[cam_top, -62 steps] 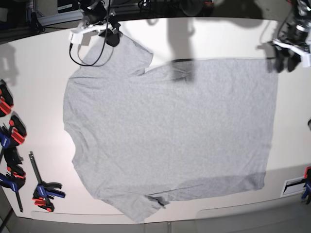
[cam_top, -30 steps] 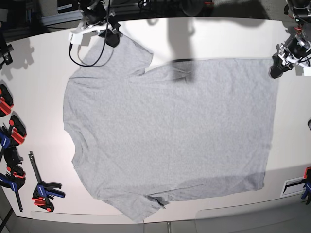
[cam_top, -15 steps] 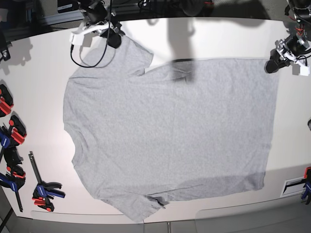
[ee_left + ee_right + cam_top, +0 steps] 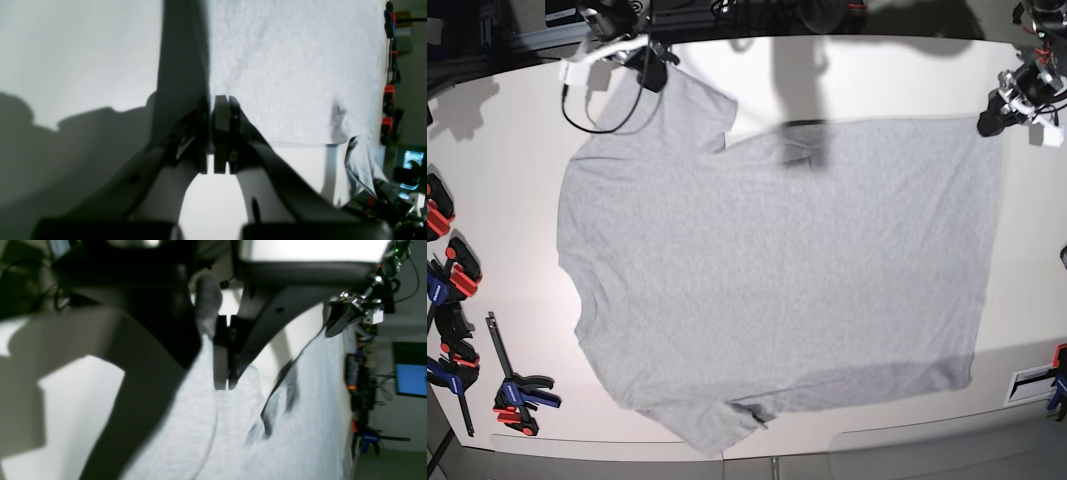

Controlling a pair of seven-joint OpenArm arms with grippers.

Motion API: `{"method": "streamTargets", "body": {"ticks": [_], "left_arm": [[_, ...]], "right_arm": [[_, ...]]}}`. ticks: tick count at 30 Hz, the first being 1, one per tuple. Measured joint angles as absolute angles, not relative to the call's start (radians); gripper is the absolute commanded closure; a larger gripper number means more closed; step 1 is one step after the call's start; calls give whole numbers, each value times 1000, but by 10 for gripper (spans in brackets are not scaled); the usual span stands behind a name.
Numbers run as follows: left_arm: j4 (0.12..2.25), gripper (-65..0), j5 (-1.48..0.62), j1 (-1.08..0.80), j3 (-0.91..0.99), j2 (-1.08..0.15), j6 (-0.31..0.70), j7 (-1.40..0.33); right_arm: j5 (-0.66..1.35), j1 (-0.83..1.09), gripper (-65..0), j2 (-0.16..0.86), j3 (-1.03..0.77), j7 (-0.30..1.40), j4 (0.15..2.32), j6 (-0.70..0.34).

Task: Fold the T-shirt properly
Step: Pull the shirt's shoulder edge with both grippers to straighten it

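One grey T-shirt point(image 4: 777, 270) lies spread flat over most of the white table point(image 4: 507, 200) in the base view, plain side up, its neck edge toward the left of the frame and its hem toward the right. One sleeve reaches the upper left, the other the bottom centre.

At the upper left the right gripper point(image 4: 652, 68) is clenched on the tip of the upper sleeve; its wrist view shows cloth pinched between the closed jaws point(image 4: 223, 353). Compared with half a second ago this gripper sits a little higher in the frame, and the sleeve tip is drawn up with it.

At the upper right the left gripper point(image 4: 990, 122) has snapped closed at the top hem corner; a second ago it stood open just off the fabric. Its wrist view shows the jaws pressed together point(image 4: 218, 133) at the shirt's edge, but whether cloth is caught there I cannot tell.

Red and blue clamps point(image 4: 457, 320) lie along the left edge of the table.
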State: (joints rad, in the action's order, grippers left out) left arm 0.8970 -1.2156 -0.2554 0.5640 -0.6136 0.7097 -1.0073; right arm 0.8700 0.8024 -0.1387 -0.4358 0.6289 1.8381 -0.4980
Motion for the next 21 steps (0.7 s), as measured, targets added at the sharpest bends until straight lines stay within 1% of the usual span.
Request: {"method": "streamTargets", "body": {"ticks": [3, 6, 9, 13, 17, 21], "left_arm": [[921, 0, -1260, -336, 631, -611, 708, -1031], [948, 0, -1277, -410, 701, -612, 706, -1046], [969, 0, -1285, -464, 743, -611, 700, -1056], [990, 0, -1310, -518, 757, -610, 700, -1059], [1005, 0, -1362, -562, 757, -604, 696, -1082], [1033, 0, -1385, -590, 759, -563, 697, -1081]], "right_arm": [[880, 848, 0, -138, -493, 667, 1909, -503], [965, 888, 0, -138, -551, 722, 1969, -550], [1039, 935, 0, -139, -603, 768, 2006, -562], [1139, 1002, 0, -139, -672, 812, 2020, -610], [1209, 1049, 0, -139, -724, 837, 2023, -634], [1244, 1052, 0, -139, -748, 867, 2023, -653]]}}
